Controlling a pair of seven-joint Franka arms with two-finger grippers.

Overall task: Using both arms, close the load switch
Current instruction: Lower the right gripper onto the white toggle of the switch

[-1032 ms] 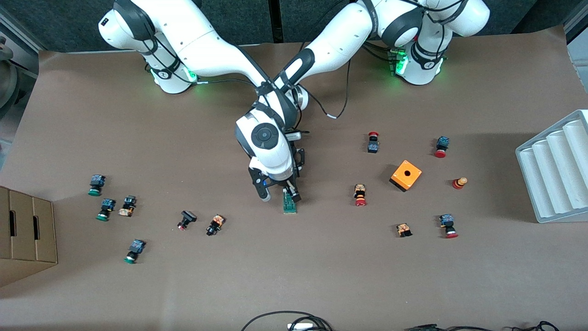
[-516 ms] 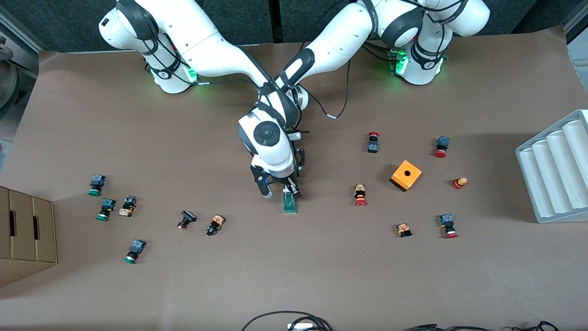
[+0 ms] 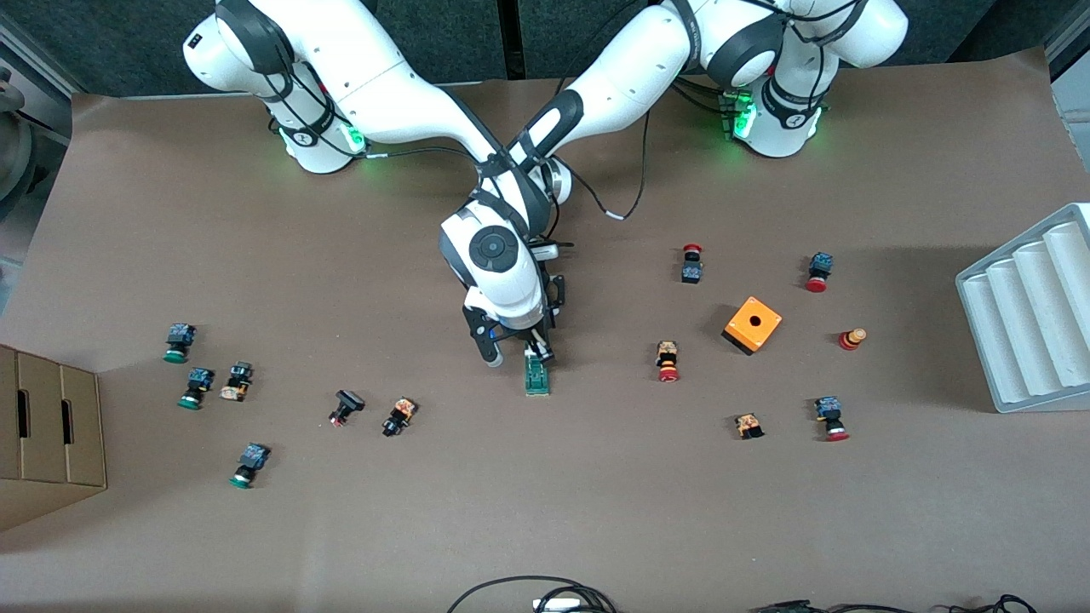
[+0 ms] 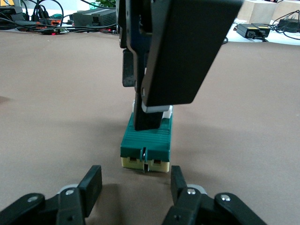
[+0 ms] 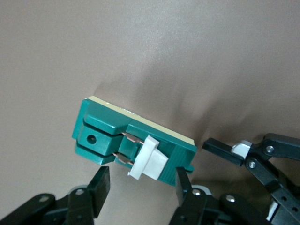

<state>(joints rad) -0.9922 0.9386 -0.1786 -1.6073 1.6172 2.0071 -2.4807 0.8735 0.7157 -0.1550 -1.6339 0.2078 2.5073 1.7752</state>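
Right gripper (image 5: 141, 181): fingers spread wide, holding nothing. It hangs over the switch (image 3: 536, 376). In the left wrist view one finger comes down onto the switch's white piece (image 5: 148, 162), and the other finger stands off to the side, clear of the switch.

Left gripper (image 4: 136, 176): also spread wide, holding nothing. It sits low at the table, fingertips just off one short end of the switch and not touching it. In the front view the right arm's wrist mostly covers it.

Table (image 3: 545, 511): brown surface. Both arms reach in from their bases and cross over its middle.

Tray (image 3: 1030, 315): grey and ridged, at the left arm's end of the table.

Box (image 3: 43, 426): cardboard, at the right arm's end.

Cube (image 3: 753, 324): orange with a hole on top, toward the left arm's end, well apart from the switch.

Switch: dark green, lying flat near mid-table, nearer the front camera than the right arm's wrist.

Push-buttons: scattered in two groups. Red-capped ones (image 3: 668, 361) lie around the cube. Green-capped ones (image 3: 196, 387) lie toward the box. The switch lies between the two groups.
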